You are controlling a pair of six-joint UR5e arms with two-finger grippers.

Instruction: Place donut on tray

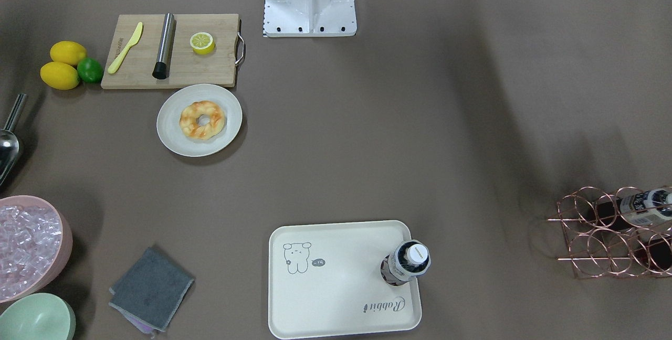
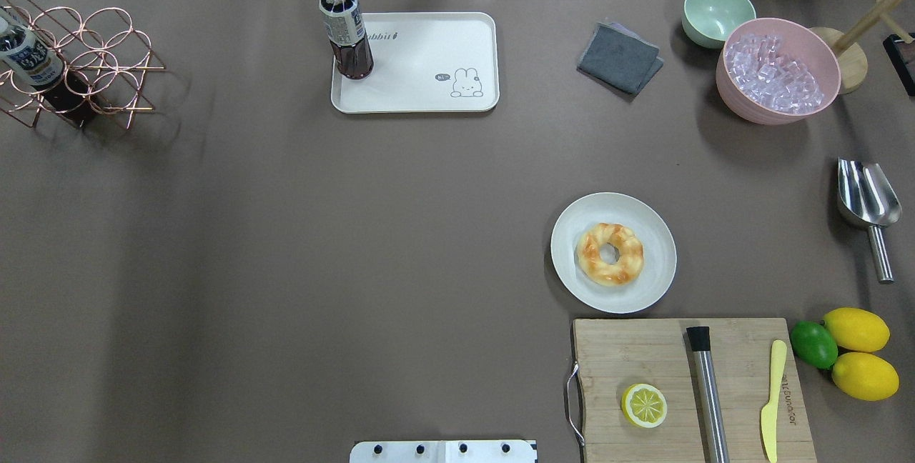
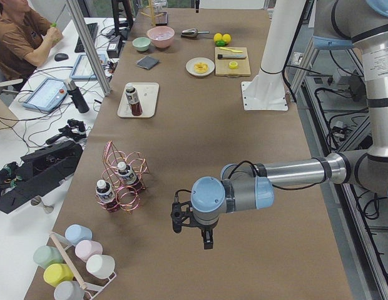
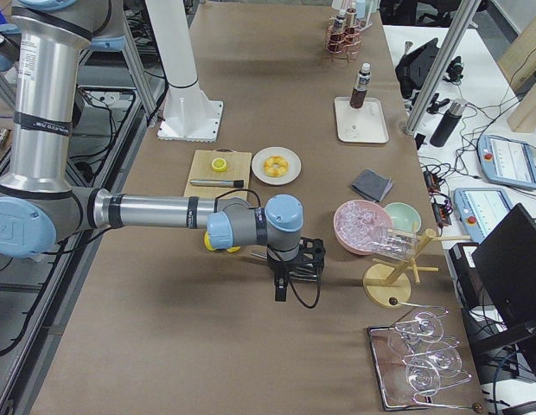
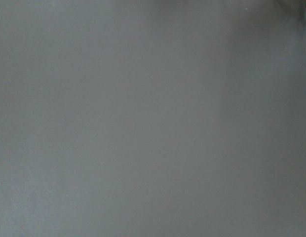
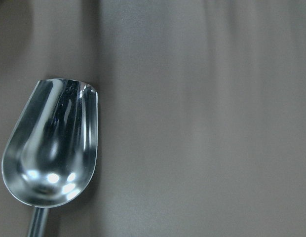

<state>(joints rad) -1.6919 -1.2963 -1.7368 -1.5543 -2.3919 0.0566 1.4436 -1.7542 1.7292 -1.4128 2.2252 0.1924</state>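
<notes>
Overhead exterior: golden braided donut (image 2: 610,254), orange-glazed, on round plate (image 2: 654,284)

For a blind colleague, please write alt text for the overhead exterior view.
A donut lies on a round plate beside a wooden cutting board at the view's lower right; across the brown table, a cream tray holds only an upright bottle at its left end.

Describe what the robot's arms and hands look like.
The left arm and right arm are silver tubes joined by grey housings with pale-blue caps. A black cable loops near each wrist. The left hand and right hand are small and black; finer detail is too small to tell.
</notes>
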